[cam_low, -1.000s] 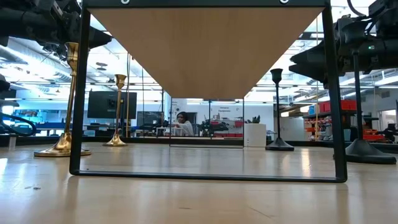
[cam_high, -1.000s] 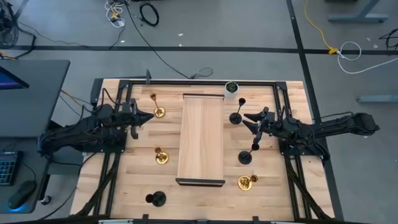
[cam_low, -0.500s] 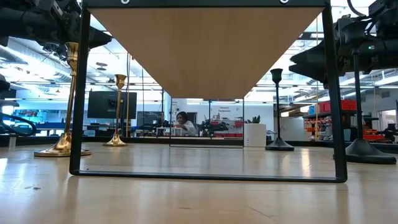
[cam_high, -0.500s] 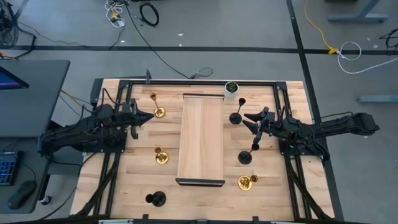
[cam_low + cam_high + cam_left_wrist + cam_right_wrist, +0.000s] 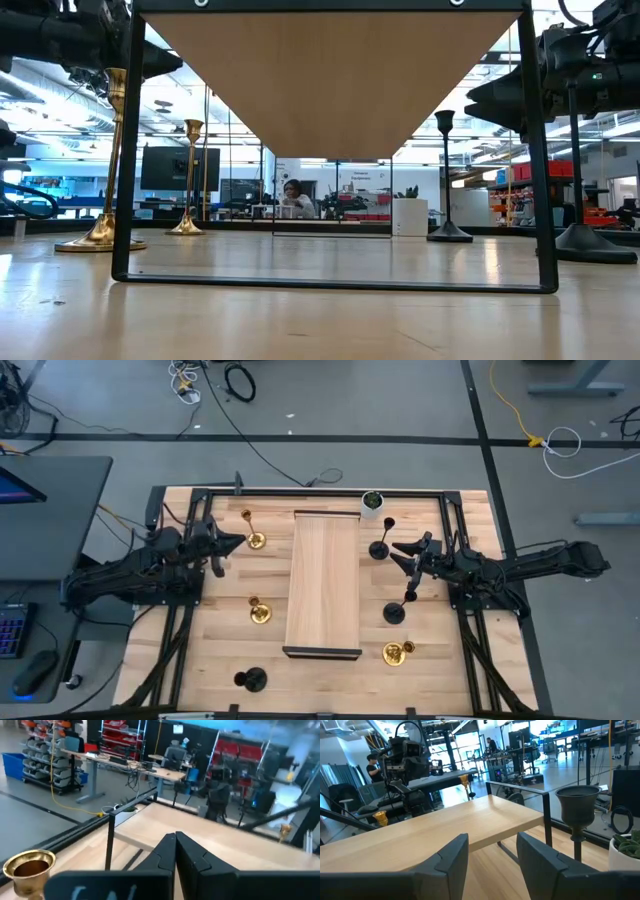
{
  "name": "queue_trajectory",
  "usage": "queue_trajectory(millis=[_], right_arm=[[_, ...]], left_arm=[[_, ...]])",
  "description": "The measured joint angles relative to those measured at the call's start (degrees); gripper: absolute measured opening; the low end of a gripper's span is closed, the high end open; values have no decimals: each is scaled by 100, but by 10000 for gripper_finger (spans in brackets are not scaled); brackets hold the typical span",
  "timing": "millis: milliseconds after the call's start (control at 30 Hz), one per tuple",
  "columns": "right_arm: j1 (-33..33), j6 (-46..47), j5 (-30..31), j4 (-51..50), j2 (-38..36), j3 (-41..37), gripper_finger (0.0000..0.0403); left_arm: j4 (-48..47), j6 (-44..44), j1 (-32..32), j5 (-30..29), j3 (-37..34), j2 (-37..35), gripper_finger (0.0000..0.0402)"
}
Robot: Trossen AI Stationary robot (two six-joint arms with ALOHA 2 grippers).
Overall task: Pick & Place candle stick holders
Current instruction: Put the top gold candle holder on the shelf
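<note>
Six candle stick holders stand upright on their round bases on the table. The gold ones are at the far left (image 5: 255, 540), the middle left (image 5: 260, 614) and the near right (image 5: 395, 653). The black ones are at the far right (image 5: 379, 549), the middle right (image 5: 394, 613) and the near left (image 5: 250, 680). My left gripper (image 5: 238, 543) is shut and empty, just left of the far-left gold holder, whose cup (image 5: 30, 869) shows beside the fingers. My right gripper (image 5: 398, 556) is open and empty, just right of the far-right black holder (image 5: 577, 802).
A raised wooden shelf (image 5: 323, 580) on a black frame runs down the table's middle between the two arms. A small white pot with green inside (image 5: 372, 502) stands at the far edge, right of the shelf. A person (image 5: 295, 198) sits in the room beyond.
My left gripper has shifted a little toward the table's far edge and stays shut. My right gripper and all the holders have kept still.
</note>
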Motion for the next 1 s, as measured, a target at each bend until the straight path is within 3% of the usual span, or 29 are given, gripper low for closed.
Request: queue_trajectory(millis=[400,600,667,867,1000], right_arm=[[0,-2,2,2,-1,-1,169],[0,-2,0,2,-2,0,169],[0,-1,0,2,-1,0,169],[-1,-2,0,2,0,0,169],[-1,0,1,2,-1,0,169]], left_arm=[[382,-43,0,-1021,1,0,12],[-309,455,4,-2667,2,34,12],[-729,690,4,-2950,-4,86,12],[-856,548,4,-3006,-2,691,15],[-844,290,2,-2954,-2,1297,51]])
